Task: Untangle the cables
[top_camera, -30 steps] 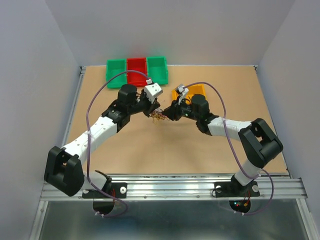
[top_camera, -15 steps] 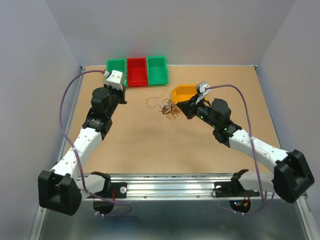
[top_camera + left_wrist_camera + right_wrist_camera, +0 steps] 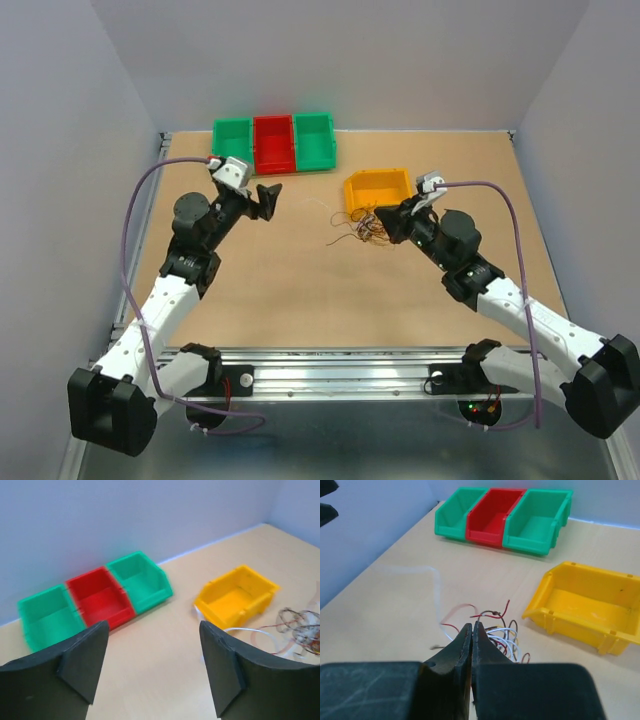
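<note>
The cables (image 3: pixel 365 230) are a small tangle of thin white, red and dark wires just in front of the yellow bin (image 3: pixel 376 176). My right gripper (image 3: pixel 383 213) is shut at the tangle's right edge. In the right wrist view the cables (image 3: pixel 506 632) bunch right behind the closed tips of the right gripper (image 3: pixel 472 626), and a blurred white strand arcs off to the left. My left gripper (image 3: pixel 268 192) hangs open above the table, left of the tangle, holding nothing. The left wrist view shows the left gripper (image 3: pixel 152 652) wide apart, the cables (image 3: pixel 300 630) at the far right.
Three bins stand in a row at the back: a green bin (image 3: pixel 232 138), a red bin (image 3: pixel 273 140) and another green bin (image 3: pixel 314 138). The yellow bin (image 3: pixel 600 571) has nothing in it. Grey walls close in both sides and the back.
My left gripper has opened and swung left from the tangle. The right arm drew back to the right, and the tangle followed toward the yellow bin.
</note>
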You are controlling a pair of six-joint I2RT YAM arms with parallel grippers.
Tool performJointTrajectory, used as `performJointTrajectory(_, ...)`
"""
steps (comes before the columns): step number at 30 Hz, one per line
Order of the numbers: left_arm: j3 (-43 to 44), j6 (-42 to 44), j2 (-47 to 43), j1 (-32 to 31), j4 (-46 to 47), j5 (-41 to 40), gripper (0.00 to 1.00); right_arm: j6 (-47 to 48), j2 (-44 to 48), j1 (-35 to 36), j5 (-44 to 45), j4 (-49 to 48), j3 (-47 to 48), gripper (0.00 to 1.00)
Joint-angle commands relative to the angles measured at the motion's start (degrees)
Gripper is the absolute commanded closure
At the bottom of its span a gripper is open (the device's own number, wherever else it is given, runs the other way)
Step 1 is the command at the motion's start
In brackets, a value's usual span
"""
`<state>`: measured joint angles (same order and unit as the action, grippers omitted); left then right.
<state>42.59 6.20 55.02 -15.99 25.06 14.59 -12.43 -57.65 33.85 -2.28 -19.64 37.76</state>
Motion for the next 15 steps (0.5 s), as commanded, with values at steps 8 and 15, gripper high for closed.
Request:
performJointTrajectory(8, -2.24, 16.03, 4.21, -15.64, -1.77, 17.93, 0.05, -3.04, -2.56, 0.17, -13.79, -6.55, 0.74, 1.0)
performJointTrajectory(15, -0.84, 16.92, 11.76, -18.81, -1.77, 17.84, 0.05, -5.76, -1.24, 0.26, -18.54, -9.27, 0.74, 0.99)
